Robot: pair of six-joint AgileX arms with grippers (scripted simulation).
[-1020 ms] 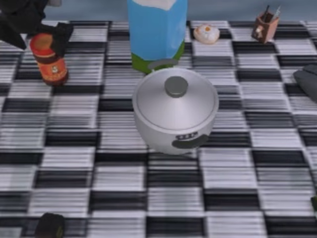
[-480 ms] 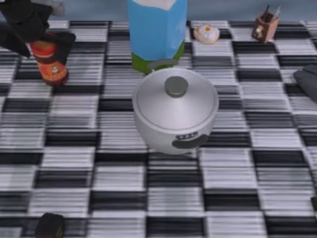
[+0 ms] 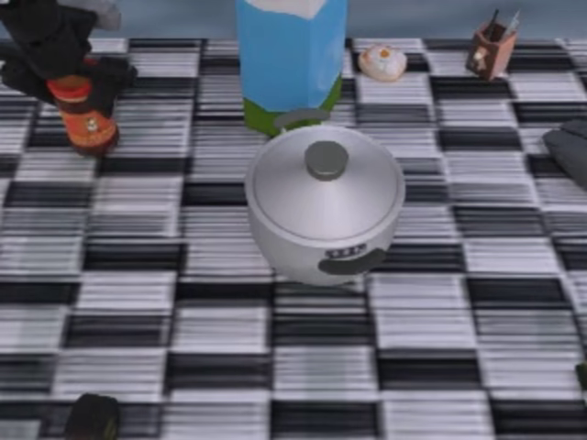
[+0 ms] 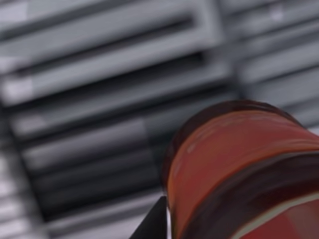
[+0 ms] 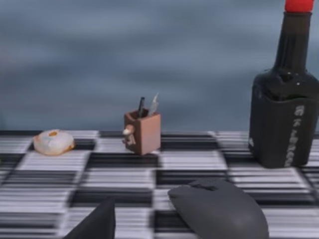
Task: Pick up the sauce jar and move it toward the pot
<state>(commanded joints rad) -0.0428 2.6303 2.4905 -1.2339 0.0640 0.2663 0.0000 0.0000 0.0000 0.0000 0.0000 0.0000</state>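
The sauce jar [image 3: 87, 124], with a red-orange lid and orange label, is at the far left of the checkered table, tilted. My left gripper [image 3: 71, 84] comes down over its lid, with a black finger on each side, shut on it. In the left wrist view the jar [image 4: 239, 169] fills the lower right of the picture, and one dark fingertip [image 4: 154, 224] lies against its side. The silver pot [image 3: 326, 197], domed lid and grey knob, sits mid-table, well to the right of the jar. My right gripper [image 5: 158, 235] is parked off the right side, open, with one fingertip [image 5: 102, 221] showing.
A tall blue-and-green carton [image 3: 292, 55] stands right behind the pot. A bun [image 3: 382, 61] and a brown pen holder [image 3: 491, 48] sit at the back right. A dark mouse [image 3: 569, 151] lies at the right edge beside a black bottle [image 5: 284, 99]. A dark object [image 3: 92, 417] sits front left.
My left gripper has sunk lower over the jar's lid. The jar has shifted slightly left and toward the back.
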